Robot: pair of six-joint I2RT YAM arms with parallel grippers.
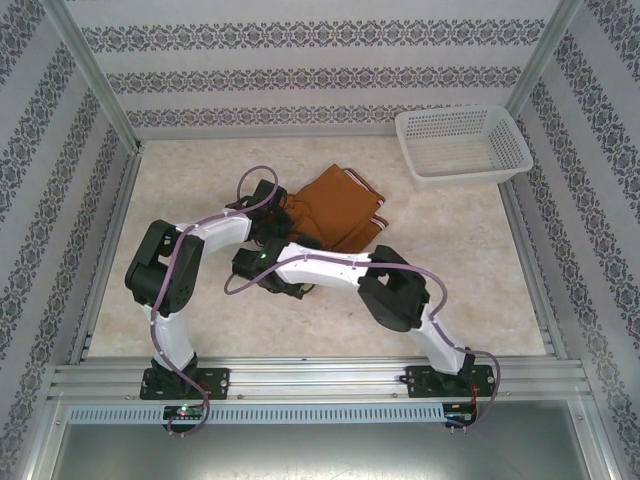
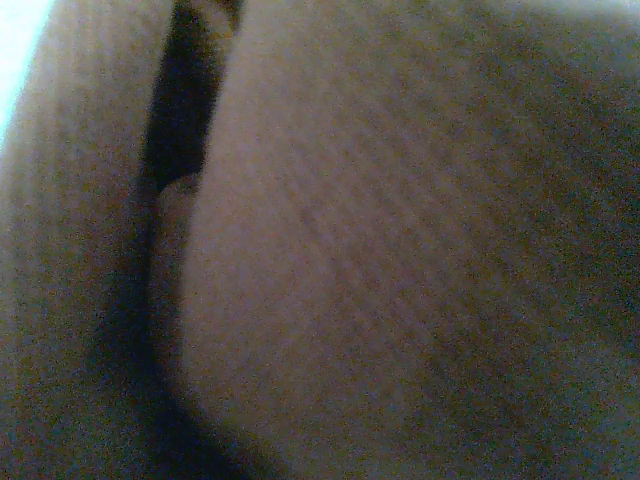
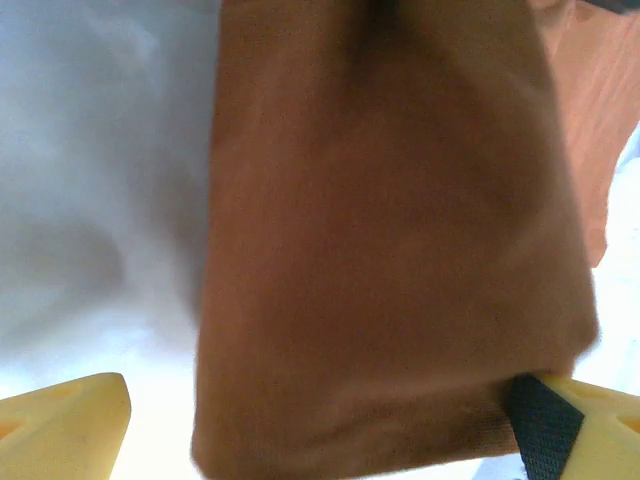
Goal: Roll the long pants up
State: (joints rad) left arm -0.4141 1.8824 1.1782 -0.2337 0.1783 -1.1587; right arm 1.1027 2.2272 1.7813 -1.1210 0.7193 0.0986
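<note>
We see the long pants (image 1: pixel 335 205), rust-brown soft cloth folded into a compact bundle, lying on the pale marbled worktop (image 1: pixel 190 170). They lie to the left of the white plastic lattice basket (image 1: pixel 462 145) and nearer to the arms than the basket is, apart from it. The bundle's pale striped edge (image 1: pixel 372 200) is on the side that faces the basket.

The left claw (image 1: pixel 275 212) sits at the edge of the pants farthest from the basket. It is clenched. In the left wrist view, blurred brown cloth (image 2: pixel 400 260) lies right up against the lens, with a dark fold running down it, and we cannot tell whether any cloth is nipped between the fingers.

The right claw (image 3: pixel 318 405) is released, with its yellow fingers (image 3: pixel 60 420) spread wide on either side of a hanging fold of the brown cloth (image 3: pixel 390 230). The black pad on one finger touches the lower corner of that fold, while the other finger stands clear of it over the white surface. From above, the right arm reaches across to the near side of the pants, well away from the basket.
</note>
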